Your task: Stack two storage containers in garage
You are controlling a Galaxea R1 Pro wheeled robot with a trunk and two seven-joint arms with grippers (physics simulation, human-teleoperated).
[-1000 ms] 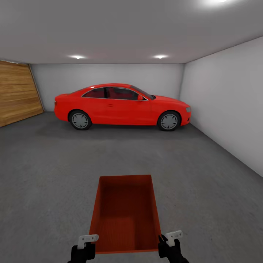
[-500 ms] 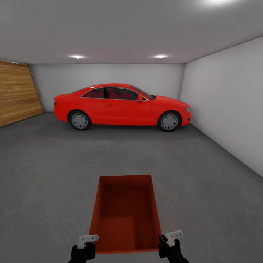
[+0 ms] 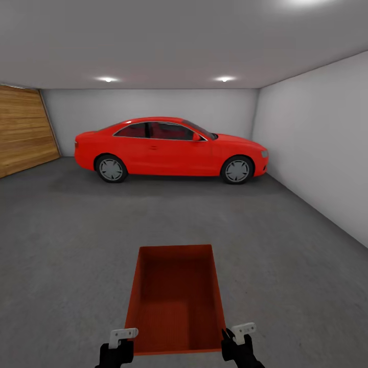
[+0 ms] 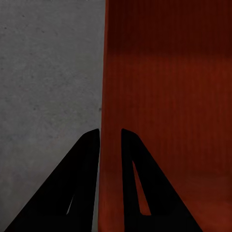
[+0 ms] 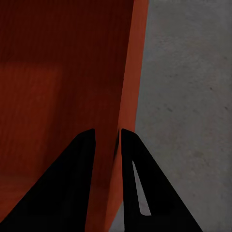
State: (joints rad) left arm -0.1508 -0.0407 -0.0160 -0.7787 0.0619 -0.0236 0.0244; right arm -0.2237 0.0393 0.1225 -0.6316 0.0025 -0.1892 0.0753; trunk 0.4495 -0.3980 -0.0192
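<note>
One storage container (image 3: 175,299) sits low and near, carried over the dark grey concrete floor (image 3: 66,240). Two grippers hold it: left gripper (image 4: 110,137) and right gripper (image 5: 107,137) each have fingers pinching a side wall. One red car (image 3: 171,148) stands far off by pale grey walls (image 3: 312,138), with a wooden plank door (image 3: 23,128) at far left.

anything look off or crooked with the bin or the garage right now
Nothing stands out. The orange-red container sits level and square between the left gripper and right gripper, each clamping a side wall. It looks undamaged, above bare concrete floor.
</note>
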